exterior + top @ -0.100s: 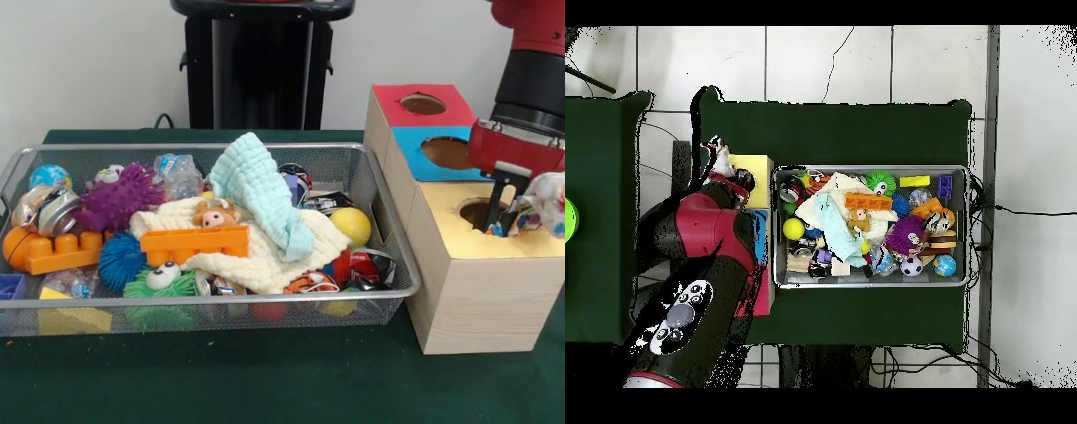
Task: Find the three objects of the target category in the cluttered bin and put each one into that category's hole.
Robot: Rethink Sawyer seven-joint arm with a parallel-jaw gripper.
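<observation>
Crinkly clear-wrapped object [540, 205] sits at the right edge of the front view, gripped in the pincer [510, 215], which is closed on it just beside the hole [481, 212] in the yellow top of the wooden box [481, 291]. The dark fingers [494, 199] reach down towards that opening, with the object hanging to their right, over the yellow face rather than squarely above the hole. What the wrapping contains cannot be made out.

In the overhead view the arm [715, 235] covers most of the box at centre left, and only a strip of yellow top [753, 180] shows.

Judgement: the step in hand is the drop into the yellow hole. To do it well, the object's bulk, not the fingers, should be centred over the opening before release, since the load hangs off to one side. A loose wrapper may catch the rim, so a low release is advisable.

The wire bin [388, 230] at left remains crowded with a pale blue cloth [256, 185], an orange block [194, 243], a purple spiky ball [119, 199] and a yellow ball [353, 225]. All of it rests on the green table [265, 380].
</observation>
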